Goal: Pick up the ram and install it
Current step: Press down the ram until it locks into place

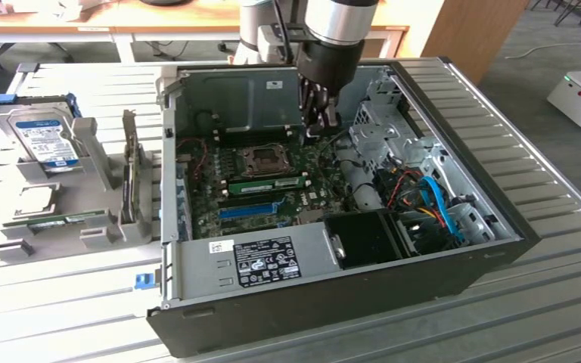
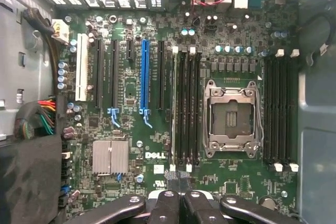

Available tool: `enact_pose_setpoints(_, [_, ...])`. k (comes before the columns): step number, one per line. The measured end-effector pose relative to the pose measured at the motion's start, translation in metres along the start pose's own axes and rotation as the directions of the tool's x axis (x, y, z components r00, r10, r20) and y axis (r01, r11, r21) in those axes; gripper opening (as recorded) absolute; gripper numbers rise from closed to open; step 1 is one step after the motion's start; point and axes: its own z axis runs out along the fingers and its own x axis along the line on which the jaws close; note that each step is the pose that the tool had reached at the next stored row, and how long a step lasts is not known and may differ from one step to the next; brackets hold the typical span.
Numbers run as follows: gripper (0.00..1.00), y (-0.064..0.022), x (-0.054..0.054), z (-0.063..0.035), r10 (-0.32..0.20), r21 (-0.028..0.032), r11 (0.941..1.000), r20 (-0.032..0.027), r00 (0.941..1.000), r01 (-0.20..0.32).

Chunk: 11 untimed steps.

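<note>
Closest to me is my claw (image 2: pixel 182 196), pinched together with nothing in it, over the green board (image 2: pixel 134 129). Toward the exterior view's left, the ram (image 1: pixel 268 184) stands in a slot just near the chip socket (image 1: pixel 267 159). I think the job is nearly done.

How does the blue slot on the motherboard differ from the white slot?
Colour: the blue slot is bright blue, the white slot cream white. End: the blue slot has a small blue latch at one end; the white slot shows none. Place: the white slot sits at the board's edge, near the coloured cables; the blue slot lies closer to the CPU socket. Both are empty and run parallel.
</note>
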Motion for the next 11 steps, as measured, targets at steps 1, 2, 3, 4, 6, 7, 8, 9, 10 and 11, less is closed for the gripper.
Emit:
enact_pose_setpoints(1, [0.11,-0.0001,0.0,0.0016,0.0,0.0,1.0,-0.0001,1.0,0.0])
enact_pose_setpoints(2, [0.11,-0.0001,0.0,0.0032,0.0,-0.0001,1.0,-0.0001,1.0,0.0])
enact_pose_setpoints(3, [0.11,-0.0002,0.0,0.0048,0.0,0.0,1.0,0.0,1.0,0.0])
enact_pose_setpoints(4, [0.11,-0.0002,0.0,0.0062,0.0,0.0,1.0,0.0,1.0,0.0])
enact_pose_setpoints(6, [0.11,-0.0003,0.0,0.0093,0.0,0.0,1.0,0.0001,1.0,0.0])
enact_pose_setpoints(7, [0.11,-0.0004,0.0,0.011,0.0,0.0,1.0,0.0,1.0,0.0])
enact_pose_setpoints(8, [0.11,-0.0005,0.0,0.0126,0.0,0.0,1.0,0.0001,1.0,0.0])
enact_pose_setpoints(9, [0.11,-0.0005,0.0,0.0142,0.0,0.0,1.0,0.0001,1.0,0.0])
enact_pose_setpoints(10, [0.11,-0.0006,0.0,0.0156,0.0,0.0,1.0,0.0,1.0,0.0])
enact_pose_setpoints(11, [0.11,-0.0006,0.0,0.017,0.0,0.0,1.0,0.0,1.0,0.0])
